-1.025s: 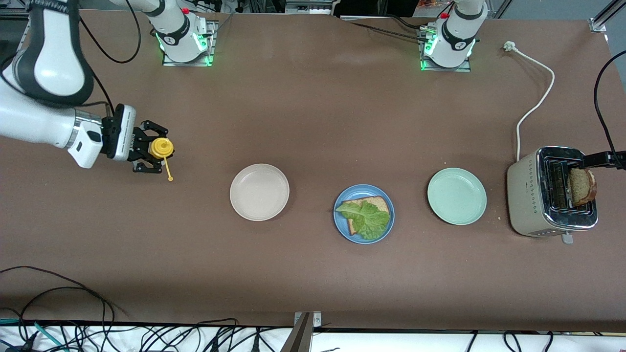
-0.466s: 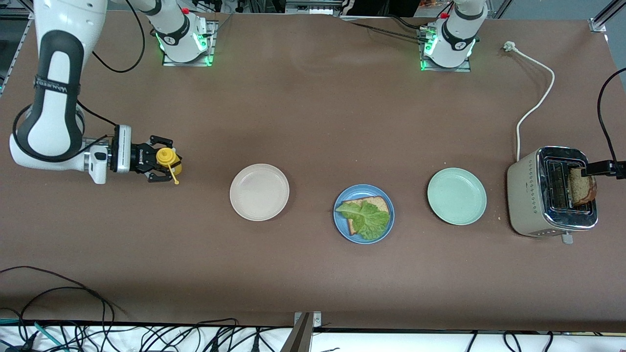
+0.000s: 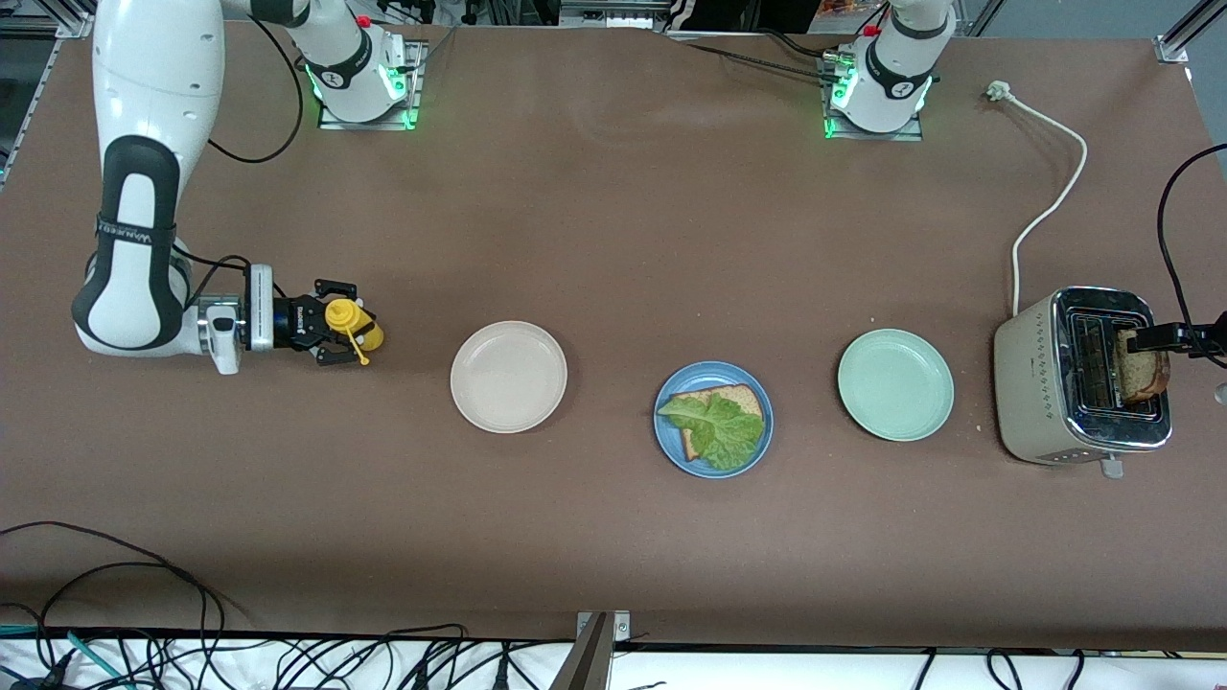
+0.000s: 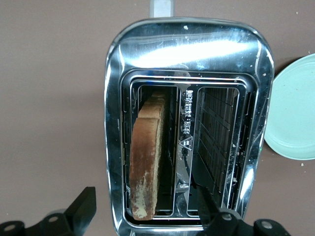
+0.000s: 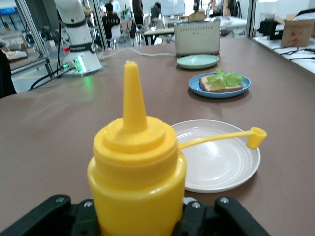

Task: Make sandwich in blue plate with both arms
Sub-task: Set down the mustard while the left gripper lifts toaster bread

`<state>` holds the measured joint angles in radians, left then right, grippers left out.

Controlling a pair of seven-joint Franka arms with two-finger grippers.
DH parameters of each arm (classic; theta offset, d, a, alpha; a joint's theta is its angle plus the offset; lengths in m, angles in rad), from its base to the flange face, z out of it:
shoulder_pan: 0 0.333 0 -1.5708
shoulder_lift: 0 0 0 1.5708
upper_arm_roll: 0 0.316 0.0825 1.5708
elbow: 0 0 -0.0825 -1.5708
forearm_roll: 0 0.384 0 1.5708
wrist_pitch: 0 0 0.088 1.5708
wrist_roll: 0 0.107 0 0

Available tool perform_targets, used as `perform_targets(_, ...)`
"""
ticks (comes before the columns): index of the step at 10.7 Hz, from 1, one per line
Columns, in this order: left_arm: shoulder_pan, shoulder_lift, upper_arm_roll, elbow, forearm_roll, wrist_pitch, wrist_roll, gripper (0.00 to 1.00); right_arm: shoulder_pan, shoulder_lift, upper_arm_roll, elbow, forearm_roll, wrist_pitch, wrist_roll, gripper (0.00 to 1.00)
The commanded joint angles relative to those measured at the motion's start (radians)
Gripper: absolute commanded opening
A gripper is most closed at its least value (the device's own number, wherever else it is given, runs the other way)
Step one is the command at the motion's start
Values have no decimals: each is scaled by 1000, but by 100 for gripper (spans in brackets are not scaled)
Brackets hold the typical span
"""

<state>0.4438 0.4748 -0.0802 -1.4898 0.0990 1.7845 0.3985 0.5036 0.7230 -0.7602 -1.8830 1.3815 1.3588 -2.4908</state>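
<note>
Two grippers: left gripper (image 4: 147,216) spread astride toast (image 4: 145,162) in toaster (image 3: 1030,383), right gripper (image 3: 335,323) pinching yellow bottle (image 3: 357,332) at the cream plate's (image 3: 508,377) nine o'clock.

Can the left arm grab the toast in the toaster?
Probably yes. The left gripper hangs right over the toaster, jaws spread either side of the toast, which stands up in its slot with nothing covering it.

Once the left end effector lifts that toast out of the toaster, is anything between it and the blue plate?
Only the pale green plate lies on the table between the toaster and the blue plate; it is low and empty. The left end effector straddles the toast, open. Nothing tall stands in the way.
</note>
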Motion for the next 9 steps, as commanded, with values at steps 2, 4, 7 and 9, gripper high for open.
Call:
perform_targets(2, 12, 33, -6, 33, 22, 6, 29, 84, -152, 68, 105, 68, -6, -85, -51, 0)
perform_targets(4, 16, 36, -6, 33, 22, 7, 31, 77, -171, 93, 107, 84, -9, -99, -65, 0)
perform_targets(7, 15, 36, -6, 33, 24, 7, 45, 34, -175, 133, 107, 100, -4, -116, -72, 0)
perform_targets(9, 13, 34, -7, 39, 27, 7, 43, 2, -175, 142, 107, 100, -4, -116, -74, 0)
